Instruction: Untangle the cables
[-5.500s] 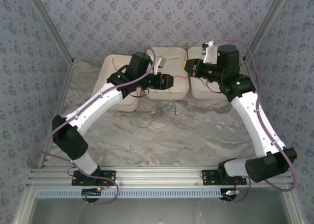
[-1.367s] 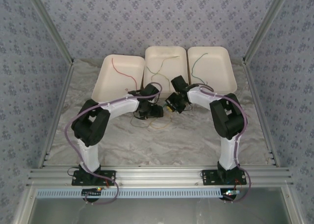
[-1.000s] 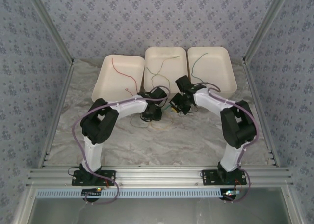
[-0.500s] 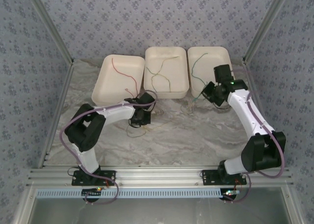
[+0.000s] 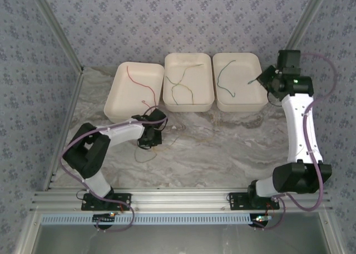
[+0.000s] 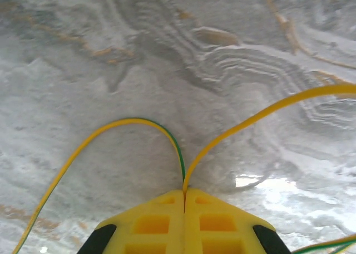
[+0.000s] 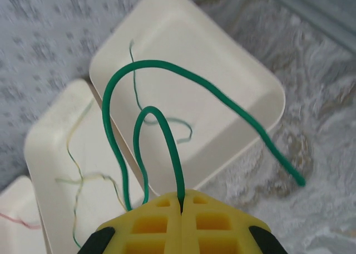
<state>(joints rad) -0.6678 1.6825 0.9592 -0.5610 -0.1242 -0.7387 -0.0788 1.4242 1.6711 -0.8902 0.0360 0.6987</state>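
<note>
The right gripper (image 7: 182,203) has its yellow jaws pinched shut on a thin green cable (image 7: 194,80), which arches up from the pinch in two loops. It hangs raised at the outer edge of the right-hand white foam tray (image 7: 183,37), so the tray lies ahead and inward of the fingertips, with nothing between. I'd guess a short reach inward suits. The left gripper (image 6: 184,201), low over the grey marbled table (image 6: 167,53), is clamped on a thin yellow cable (image 6: 133,120) spreading both ways.
</note>
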